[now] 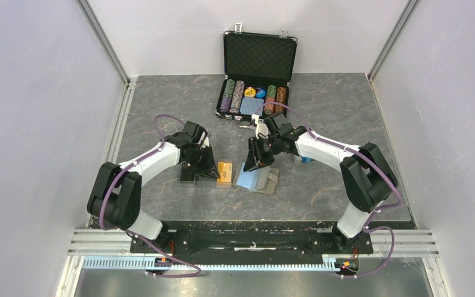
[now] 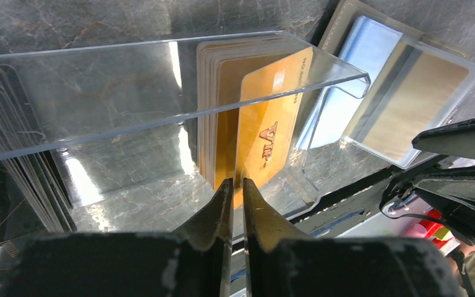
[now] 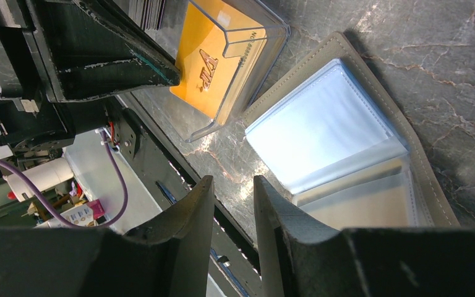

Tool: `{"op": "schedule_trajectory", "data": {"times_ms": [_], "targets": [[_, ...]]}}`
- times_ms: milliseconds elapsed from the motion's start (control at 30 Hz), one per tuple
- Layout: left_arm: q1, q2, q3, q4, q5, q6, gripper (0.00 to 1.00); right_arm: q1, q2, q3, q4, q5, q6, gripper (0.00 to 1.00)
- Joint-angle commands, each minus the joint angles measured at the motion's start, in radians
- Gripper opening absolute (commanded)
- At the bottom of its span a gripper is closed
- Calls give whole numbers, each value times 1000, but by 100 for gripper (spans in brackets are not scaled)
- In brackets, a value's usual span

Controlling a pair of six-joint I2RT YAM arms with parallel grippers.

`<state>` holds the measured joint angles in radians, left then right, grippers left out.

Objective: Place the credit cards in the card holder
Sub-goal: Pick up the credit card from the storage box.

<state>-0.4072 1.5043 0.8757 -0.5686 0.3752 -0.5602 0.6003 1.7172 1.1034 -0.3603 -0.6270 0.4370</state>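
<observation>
A stack of orange credit cards (image 2: 222, 117) stands on edge in a clear acrylic tray (image 2: 130, 74). The front card (image 2: 269, 130), marked VIP, leans away from the stack. Black cards (image 2: 12, 167) stand at the tray's left end. My left gripper (image 2: 237, 189) is at the leaning card's lower edge, its jaws a narrow slit apart with nothing clamped between them. The card holder (image 3: 346, 130) lies open on the table, its light blue sleeves facing up. My right gripper (image 3: 234, 185) hovers open and empty over the table at the holder's far left corner. From above, the left gripper (image 1: 209, 170) and orange cards (image 1: 224, 173) sit left of the holder (image 1: 261, 180) and right gripper (image 1: 252, 166).
A black poker chip case (image 1: 256, 74) stands open at the back with chips and a blue deck inside. The two grippers are close together across the tray and the holder. White walls enclose the table on three sides.
</observation>
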Motion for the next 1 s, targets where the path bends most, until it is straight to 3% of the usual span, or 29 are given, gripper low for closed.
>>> {"op": "schedule_trajectory", "data": {"times_ms": [0,367,500,567,800,967], "targets": [[-9,-11,24,87,90,-51,18,3,-5,24,5,12,-5,32],[-30,41,37,114,120,-53,18,3,-9,24,4,12,-6,33],[-34,29,36,108,111,-50,2,4,-13,27,5,12,-9,33],[-33,0,36,96,85,-46,2,3,-17,30,7,14,-8,34],[-33,-194,18,89,-10,-2,2,-6,-94,15,51,37,-8,48],[-34,-326,-21,180,48,-10,2,-55,-186,-65,151,-16,33,62]]}}
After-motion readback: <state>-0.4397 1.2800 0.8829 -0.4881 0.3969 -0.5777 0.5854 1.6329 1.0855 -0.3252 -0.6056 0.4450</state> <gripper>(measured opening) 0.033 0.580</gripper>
